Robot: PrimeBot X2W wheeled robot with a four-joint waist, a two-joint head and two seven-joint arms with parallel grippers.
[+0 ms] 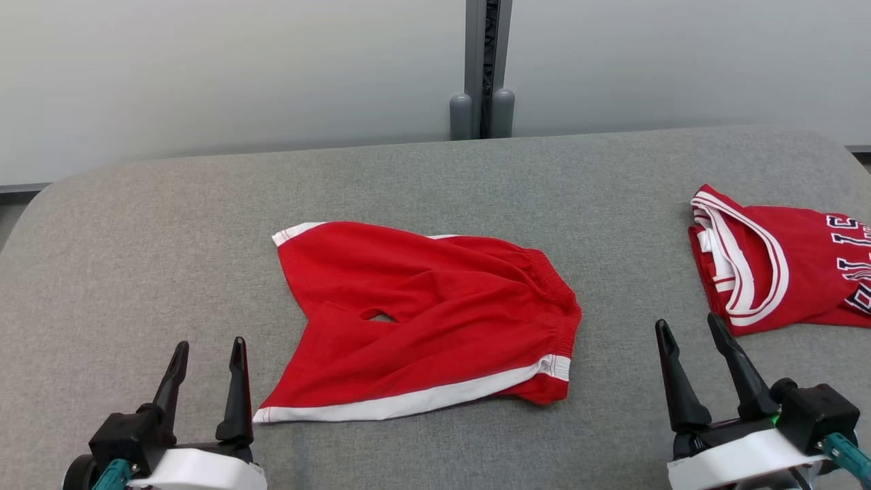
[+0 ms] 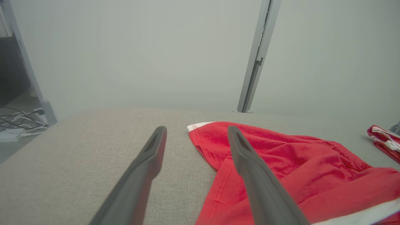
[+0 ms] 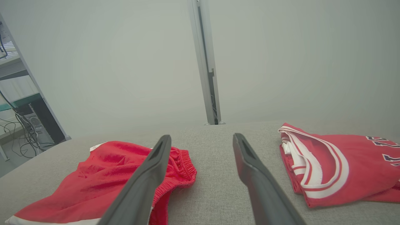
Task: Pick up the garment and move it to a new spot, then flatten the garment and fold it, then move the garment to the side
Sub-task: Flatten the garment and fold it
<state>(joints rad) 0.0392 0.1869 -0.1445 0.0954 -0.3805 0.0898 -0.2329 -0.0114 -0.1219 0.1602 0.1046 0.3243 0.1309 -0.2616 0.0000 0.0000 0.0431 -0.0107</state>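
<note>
Spread and empty, left gripper [image 1: 210,341] and right gripper [image 1: 688,320] flank the red shorts [image 1: 435,320], probably so I can grab 2 edges.

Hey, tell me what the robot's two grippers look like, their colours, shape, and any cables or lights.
The left gripper and right gripper match: each has two long, black, tapering fingers rising from a black block on a white wrist cover. A teal fitting sticks out beside each wrist. A small green light glows at the right gripper's base.
</note>
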